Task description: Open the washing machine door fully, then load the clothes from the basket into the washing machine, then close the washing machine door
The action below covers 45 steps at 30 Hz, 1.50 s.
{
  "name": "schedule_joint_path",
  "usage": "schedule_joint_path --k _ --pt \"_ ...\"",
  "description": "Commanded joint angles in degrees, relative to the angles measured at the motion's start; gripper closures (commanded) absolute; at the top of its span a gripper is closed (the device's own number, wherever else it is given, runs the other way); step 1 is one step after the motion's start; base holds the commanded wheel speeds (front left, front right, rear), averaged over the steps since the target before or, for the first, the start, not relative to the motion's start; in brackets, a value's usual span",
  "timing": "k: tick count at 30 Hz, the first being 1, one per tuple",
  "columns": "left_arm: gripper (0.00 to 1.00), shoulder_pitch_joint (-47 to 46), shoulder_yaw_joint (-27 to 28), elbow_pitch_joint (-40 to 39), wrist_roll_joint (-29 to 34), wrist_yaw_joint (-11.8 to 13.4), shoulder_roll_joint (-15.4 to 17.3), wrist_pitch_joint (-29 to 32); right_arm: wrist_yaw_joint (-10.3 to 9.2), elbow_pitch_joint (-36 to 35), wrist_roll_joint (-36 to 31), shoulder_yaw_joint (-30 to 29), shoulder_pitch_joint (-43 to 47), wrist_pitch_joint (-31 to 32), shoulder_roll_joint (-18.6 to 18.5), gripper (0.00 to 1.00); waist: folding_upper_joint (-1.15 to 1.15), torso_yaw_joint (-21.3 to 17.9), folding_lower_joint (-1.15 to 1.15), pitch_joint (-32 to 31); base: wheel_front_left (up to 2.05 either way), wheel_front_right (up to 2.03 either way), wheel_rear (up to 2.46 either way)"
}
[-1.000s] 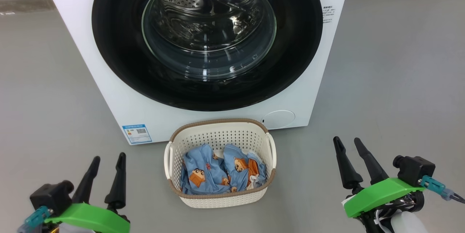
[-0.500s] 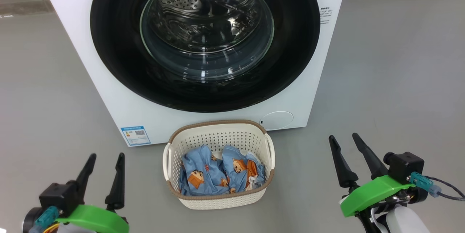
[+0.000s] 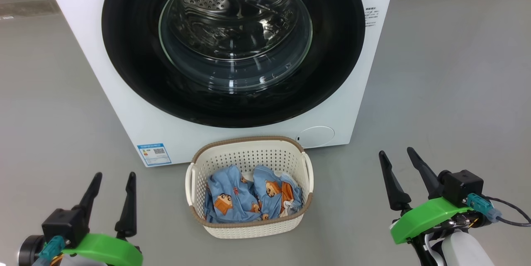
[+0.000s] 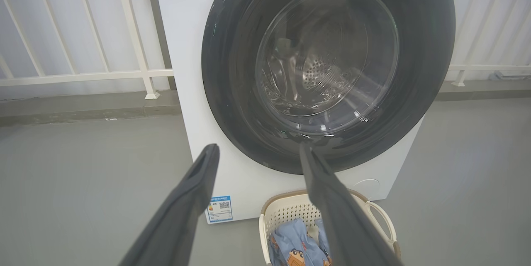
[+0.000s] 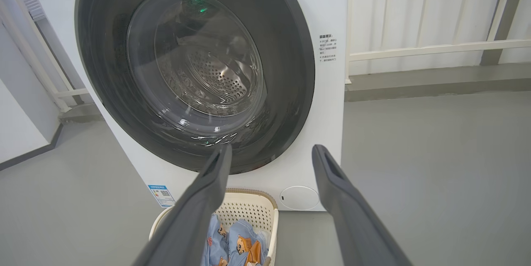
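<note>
Head view: washing machine [image 3: 124, 108] fills upper centre of frame. Washing machine door [image 3: 132, 58] shut, glossy black rim flush on white front. Blue label [image 3: 154, 154] at lower left of front carries QR code, text too small to read. Small dark print [image 3: 371, 11] right of door, unreadable. Basket [image 3: 249, 150] on floor [image 3: 435, 104] just before machine, clothes [image 3: 249, 199] bunched inside. Left gripper [image 3: 115, 174] lower left, right gripper [image 3: 395, 152] lower right: both with fingers apart, holding nothing.
</note>
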Motion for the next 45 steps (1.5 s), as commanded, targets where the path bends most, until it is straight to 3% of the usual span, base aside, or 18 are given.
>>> schedule_joint_path --k 1,22,45 --pt "0.0 -2.6 2.4 -1.3 0.5 0.3 1.1 -0.5 0.09 -1.2 -0.5 0.9 -2.0 -0.7 0.3 0.0 0.0 0.0 0.0 0.0 0.0 0.0 0.0" --pt "0.0 -3.2 5.0 -0.2 1.7 0.2 -0.1 -0.5 0.09 -0.4 -2.5 -2.2 -2.5 -0.7 1.8 0.0 0.0 -0.3 0.0 0.0 0.0 0.0 0.0" --pt "0.0 -3.1 4.4 0.6 0.9 -0.9 0.3 -0.5 0.09 0.1 -2.4 -2.5 -2.2 -0.7 2.1 0.0 0.0 0.0 0.0 0.0 0.2 0.17 -0.36"
